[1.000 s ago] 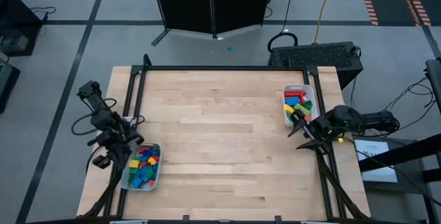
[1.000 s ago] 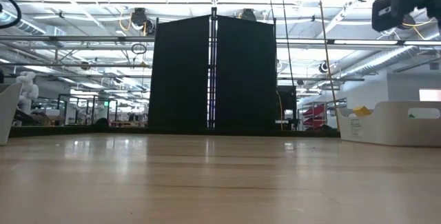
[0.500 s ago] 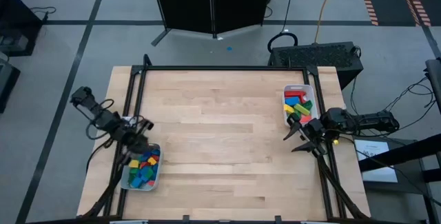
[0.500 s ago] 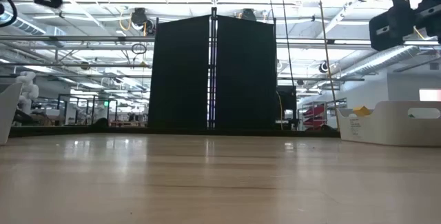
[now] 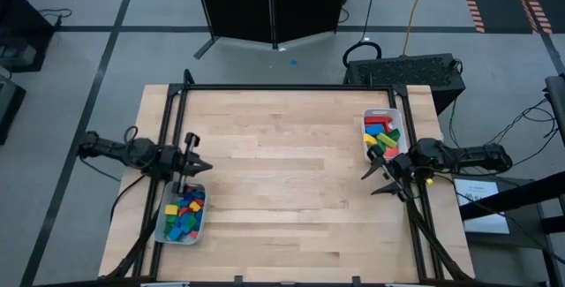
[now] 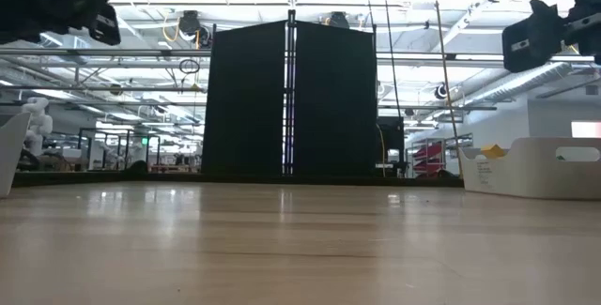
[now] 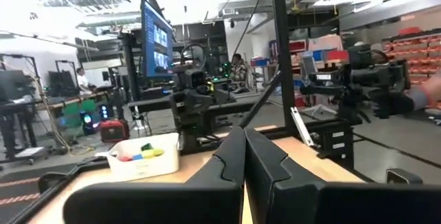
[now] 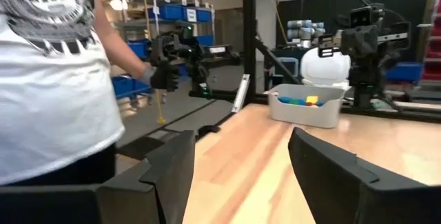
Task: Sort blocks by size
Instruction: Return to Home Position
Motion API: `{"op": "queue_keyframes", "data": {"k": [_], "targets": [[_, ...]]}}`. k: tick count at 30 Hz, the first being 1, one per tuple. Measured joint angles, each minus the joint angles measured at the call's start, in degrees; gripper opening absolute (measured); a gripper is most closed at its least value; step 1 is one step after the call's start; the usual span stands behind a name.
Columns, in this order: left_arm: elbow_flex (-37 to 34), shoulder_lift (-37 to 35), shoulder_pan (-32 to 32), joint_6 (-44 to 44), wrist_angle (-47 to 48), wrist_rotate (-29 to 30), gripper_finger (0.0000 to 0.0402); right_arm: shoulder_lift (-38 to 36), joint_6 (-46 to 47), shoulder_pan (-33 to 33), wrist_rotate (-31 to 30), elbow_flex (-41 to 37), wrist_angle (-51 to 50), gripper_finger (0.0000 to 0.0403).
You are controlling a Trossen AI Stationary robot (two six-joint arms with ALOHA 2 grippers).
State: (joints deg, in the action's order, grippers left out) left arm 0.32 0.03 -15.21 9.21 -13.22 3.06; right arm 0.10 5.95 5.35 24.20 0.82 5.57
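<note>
The blocks lie in two pale trays. The left tray near the table's front left holds several blocks, blue, green, red and yellow. The right tray at the far right holds several red, green, yellow and blue ones. My left gripper is shut and empty. It points toward the table's right, in the air just beyond the left tray's far end. My right gripper is open and empty. It points toward the table's left, just nearer than the right tray.
Bare wood fills the table's middle. A black frame runs along the table's edges. A person in a white T-shirt stands beyond the table's near edge. In the low view both arms hang high above the tabletop.
My left arm has swung round from above the left tray's left side. Its shut gripper, which pointed toward the near edge, now points toward the table's right, just beyond the tray's far end. My right gripper has sunk a little and stays open.
</note>
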Motion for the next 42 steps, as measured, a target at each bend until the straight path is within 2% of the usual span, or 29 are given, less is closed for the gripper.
{"op": "queue_keyframes", "data": {"k": [6, 11, 16, 20, 24, 33, 42], "targets": [[0.0, 0.0, 10.2, -5.1, 2.5, -11.4, 0.0, 0.0, -4.9, -4.5, -0.3, 0.0, -1.3, 0.0228], [0.0, 0.0, 16.7, -7.5, 3.5, -17.2, 0.0, 0.0, -6.6, -10.5, -0.3, 0.0, -1.3, 0.0228], [0.0, 0.0, 20.2, -10.5, 4.0, -22.9, 0.0, 0.2, -2.8, -16.1, 2.1, 0.1, -1.3, 0.0228], [0.0, 0.0, 20.5, -11.8, 4.6, -23.6, 0.0, 0.2, -2.0, -18.1, 7.3, 0.1, -1.2, 0.0228], [0.0, 0.0, 20.5, -11.9, 4.7, -23.6, 0.0, 0.3, -0.9, -18.9, 7.4, 0.1, -1.2, 0.0228], [0.0, 0.0, 20.5, -11.9, 4.7, -23.6, 0.0, 0.5, -3.8, -19.4, -6.5, 0.1, -2.0, 0.0228], [-0.1, 0.0, 20.5, -11.9, 4.7, -23.5, 0.0, 0.5, -4.0, -19.4, -7.6, 0.1, -2.0, 0.0228]]}}
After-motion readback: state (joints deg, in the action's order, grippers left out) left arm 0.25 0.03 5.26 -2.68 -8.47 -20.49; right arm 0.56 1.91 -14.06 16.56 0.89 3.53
